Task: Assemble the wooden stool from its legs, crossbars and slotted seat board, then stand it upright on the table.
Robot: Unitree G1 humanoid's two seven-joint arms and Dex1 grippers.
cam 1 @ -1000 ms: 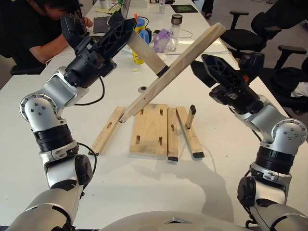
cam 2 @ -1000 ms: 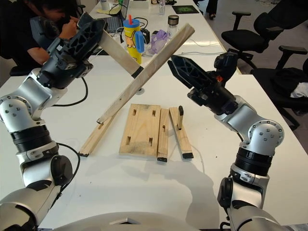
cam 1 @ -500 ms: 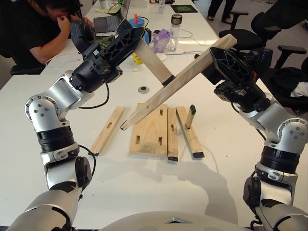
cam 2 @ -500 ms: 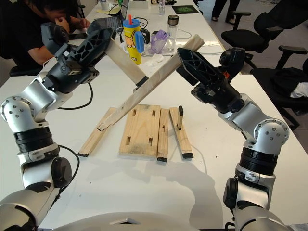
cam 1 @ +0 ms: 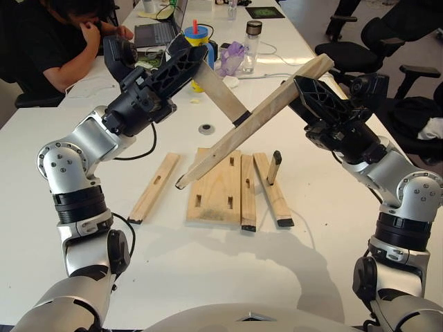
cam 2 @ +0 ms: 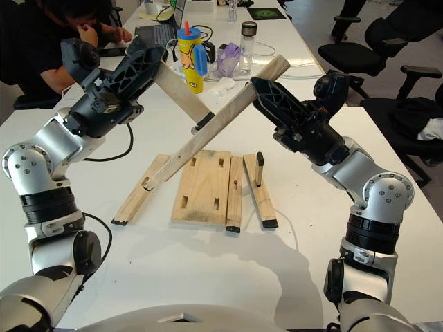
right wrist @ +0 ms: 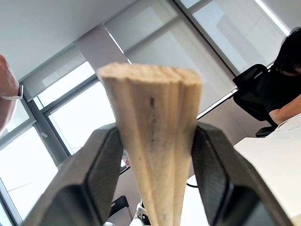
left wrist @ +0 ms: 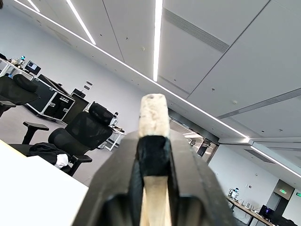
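— Grippers first: how do they stand?
— Left gripper (cam 1: 195, 55) is raised over the far left of the table (cam 1: 208, 270), its 2 fingers pressed onto a short wooden crossbar (cam 1: 220, 88). In the left wrist view that crossbar (left wrist: 153, 110) sits tight between the black fingers (left wrist: 188, 169). Right gripper (cam 1: 302, 86) is up on the far right, pinching the top end of a long board (cam 1: 235, 137). The right wrist view shows the board's end grain (right wrist: 153, 117) wedged between both pads (right wrist: 101, 174).
— Where do the 2 held pieces sit?
— The long board slopes down from the right gripper toward the left. Its lower end is between a slotted bar (cam 1: 156, 187) and the seat board (cam 1: 216, 190). Whether that end touches the table, I cannot tell. The short crossbar's dark tip meets the long board about halfway along.
— And the loose parts?
— The seat board lies flat at the table's middle, slots up. The slotted bar lies apart to its left. 2 more bars lie just to its right, 1 (cam 1: 248, 190) touching its edge and the other (cam 1: 271, 192) angled beside that. A small dark-topped peg (cam 1: 275, 166) stands upright on the outer bar.
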